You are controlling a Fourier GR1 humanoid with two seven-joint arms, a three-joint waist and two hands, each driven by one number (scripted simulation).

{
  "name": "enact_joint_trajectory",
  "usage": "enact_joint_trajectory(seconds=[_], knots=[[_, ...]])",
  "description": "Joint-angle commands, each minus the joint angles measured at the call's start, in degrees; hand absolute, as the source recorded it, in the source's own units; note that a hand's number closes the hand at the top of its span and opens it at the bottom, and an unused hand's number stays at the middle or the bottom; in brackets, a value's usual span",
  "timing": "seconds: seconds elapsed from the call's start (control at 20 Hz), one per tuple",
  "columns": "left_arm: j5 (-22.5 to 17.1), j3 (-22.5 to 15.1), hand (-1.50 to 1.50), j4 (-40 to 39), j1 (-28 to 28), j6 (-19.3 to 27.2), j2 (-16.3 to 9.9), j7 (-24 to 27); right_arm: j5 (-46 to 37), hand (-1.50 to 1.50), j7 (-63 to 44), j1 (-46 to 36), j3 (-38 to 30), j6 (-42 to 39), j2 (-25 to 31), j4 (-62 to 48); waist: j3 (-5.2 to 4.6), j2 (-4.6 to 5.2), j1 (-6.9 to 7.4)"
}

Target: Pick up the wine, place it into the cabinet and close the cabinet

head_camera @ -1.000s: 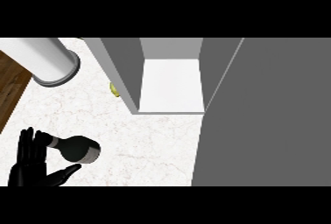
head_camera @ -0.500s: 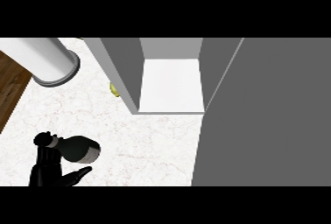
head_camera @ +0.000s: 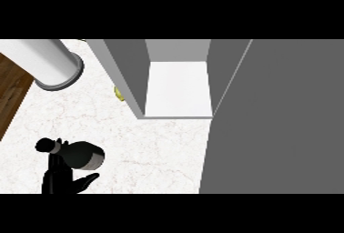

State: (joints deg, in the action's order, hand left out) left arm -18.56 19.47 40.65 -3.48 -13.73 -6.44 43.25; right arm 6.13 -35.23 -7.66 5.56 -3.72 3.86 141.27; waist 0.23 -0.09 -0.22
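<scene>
Left hand (head_camera: 62, 179) sits against the wine (head_camera: 79, 154), fingers spread, not yet wrapped. Best to curl round the body before lifting toward the cabinet (head_camera: 178, 88).

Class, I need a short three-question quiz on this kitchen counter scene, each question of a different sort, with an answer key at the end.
1. True or false: the wine bottle already stands inside the cabinet.
2. Multiple choice: the left hand is A) at the bottle, lower left of the view, B) on the cabinet door, C) on the white cylinder.
3. Fill in: the cabinet door is ____ (open or closed).

Key
1. False; it is on the counter, apart from the cabinet.
2. A.
3. Open.
</scene>
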Motion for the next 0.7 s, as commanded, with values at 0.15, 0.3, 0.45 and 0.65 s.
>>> enact_joint_trajectory(seconds=[0.15,0.3,0.45,0.65], knots=[[-0.32,0.1,-1.5,-9.01,-5.37,-3.88,-0.45,4.43,2.99,-1.5,1.45,1.48,-0.04,-0.81,-0.96,1.07,-0.27,0.14,-0.1],[0.4,0.57,-1.5,-12.34,-3.67,-8.06,-3.18,8.65,0.98,-1.5,2.94,2.86,1.55,-0.8,-1.82,1.3,-0.3,0.18,-0.22],[-0.86,-0.12,-1.5,-7.61,-6.73,-4.18,-1.19,3.2,1.34,-1.5,-2.65,-0.19,0.66,0.48,-0.35,4.11,-0.28,0.07,-0.2],[0.46,-0.32,-1.5,-10.76,-7.74,-2.52,-0.28,7.32,3.54,-1.5,-2.09,1.42,-0.29,-0.58,-0.35,5.31,-0.3,0.12,-0.54]])
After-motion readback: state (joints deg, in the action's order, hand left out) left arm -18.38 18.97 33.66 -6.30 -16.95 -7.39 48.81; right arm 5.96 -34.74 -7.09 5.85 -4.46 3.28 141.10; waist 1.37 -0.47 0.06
